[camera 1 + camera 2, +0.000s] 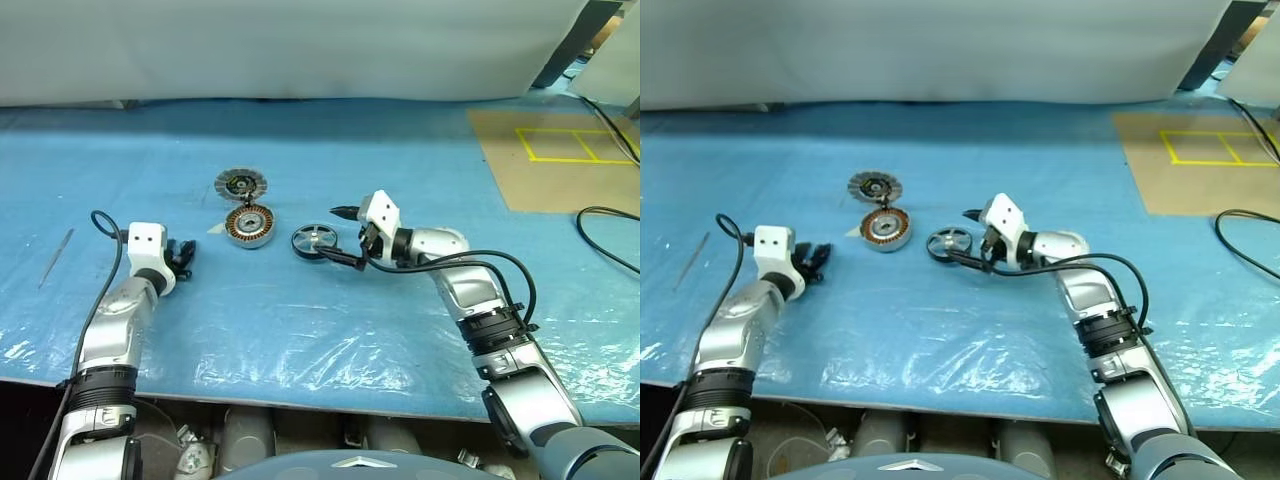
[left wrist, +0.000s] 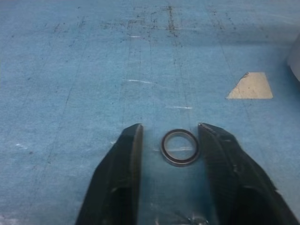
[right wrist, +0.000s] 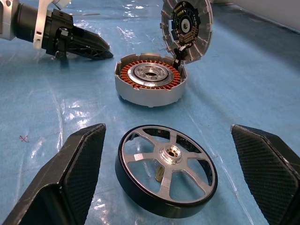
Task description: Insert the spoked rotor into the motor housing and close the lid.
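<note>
The spoked rotor (image 1: 313, 241), a dark ring with silver spokes, lies flat on the blue sheet. My right gripper (image 1: 338, 237) is open wide, one finger on either side of the rotor (image 3: 166, 171), neither touching it. Just beyond sits the motor housing (image 3: 151, 83) with its copper windings showing. The lid (image 3: 186, 26) leans at the housing's far edge, ribbed face toward me. My left gripper (image 2: 169, 126) is low over the sheet, fingers apart around a small metal ring (image 2: 180, 146). One finger sits at the ring's edge; the other is clear of it.
A thin metal rod (image 1: 55, 257) lies at the far left. A white scrap (image 2: 251, 86) sits near the housing. Brown board with yellow tape (image 1: 560, 160) and a black cable (image 1: 605, 215) lie at the right. The table's front edge runs close below my arms.
</note>
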Controlling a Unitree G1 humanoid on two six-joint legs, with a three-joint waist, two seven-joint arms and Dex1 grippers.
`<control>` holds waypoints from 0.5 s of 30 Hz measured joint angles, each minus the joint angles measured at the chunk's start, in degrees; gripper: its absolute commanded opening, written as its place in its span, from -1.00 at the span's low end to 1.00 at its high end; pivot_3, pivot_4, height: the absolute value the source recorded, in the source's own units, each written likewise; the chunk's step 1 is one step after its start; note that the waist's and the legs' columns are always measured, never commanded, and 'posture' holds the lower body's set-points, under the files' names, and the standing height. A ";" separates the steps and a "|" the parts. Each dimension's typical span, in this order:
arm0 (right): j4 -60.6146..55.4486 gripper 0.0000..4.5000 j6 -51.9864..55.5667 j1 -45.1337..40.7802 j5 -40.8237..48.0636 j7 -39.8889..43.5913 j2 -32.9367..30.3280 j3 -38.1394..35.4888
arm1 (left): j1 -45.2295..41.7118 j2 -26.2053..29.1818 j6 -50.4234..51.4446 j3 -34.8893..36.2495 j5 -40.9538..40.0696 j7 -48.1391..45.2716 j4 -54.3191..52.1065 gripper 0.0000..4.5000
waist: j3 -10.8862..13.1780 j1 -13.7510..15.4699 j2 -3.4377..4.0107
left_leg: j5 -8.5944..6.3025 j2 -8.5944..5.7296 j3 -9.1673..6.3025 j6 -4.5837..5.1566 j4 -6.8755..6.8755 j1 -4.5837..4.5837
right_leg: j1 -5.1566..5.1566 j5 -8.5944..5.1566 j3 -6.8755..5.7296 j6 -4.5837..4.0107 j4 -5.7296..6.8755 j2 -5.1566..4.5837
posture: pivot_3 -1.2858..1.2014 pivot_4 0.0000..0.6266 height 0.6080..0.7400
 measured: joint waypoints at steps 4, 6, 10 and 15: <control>0.00 1.00 -0.06 -0.01 -0.16 -0.01 0.02 0.00 | 0.44 0.02 -0.77 0.20 0.27 -0.18 -0.06 -0.70 | 0.00 -0.03 0.01 | 0.00 0.00 0.00 0.00 -0.03 0.00 | 0.00 0.00 0.00 0.00 -0.04 0.00 | 0.03 -0.52 1.00; 0.00 1.00 -0.19 -0.01 -0.18 -0.01 0.13 -0.02 | 0.99 -0.04 -2.76 0.08 0.43 -1.00 0.00 -0.70 | 0.00 -0.06 0.00 | 0.00 0.01 0.00 0.00 -0.06 -0.02 | -0.01 0.00 0.00 0.00 -0.10 0.01 | 0.03 -0.52 1.00; 0.00 1.00 -0.25 -0.12 0.65 -0.07 1.13 -0.22 | 1.63 -1.69 -5.68 -0.11 -2.13 -6.06 -0.25 -0.70 | 0.00 0.11 0.00 | 0.01 0.00 0.00 0.00 -0.13 -0.17 | -0.03 0.02 -0.02 0.02 -0.31 0.01 | 0.03 -0.52 1.00; 0.00 1.00 -0.25 -0.92 0.69 -0.26 1.24 -0.22 | 1.07 -3.15 -8.50 -0.69 -7.46 -14.81 -3.53 -0.70 | 0.02 0.15 -0.04 | 0.02 -0.01 -0.03 0.02 -0.18 -0.41 | -0.16 0.13 -0.06 0.20 -0.45 0.01 | 0.03 -0.52 1.00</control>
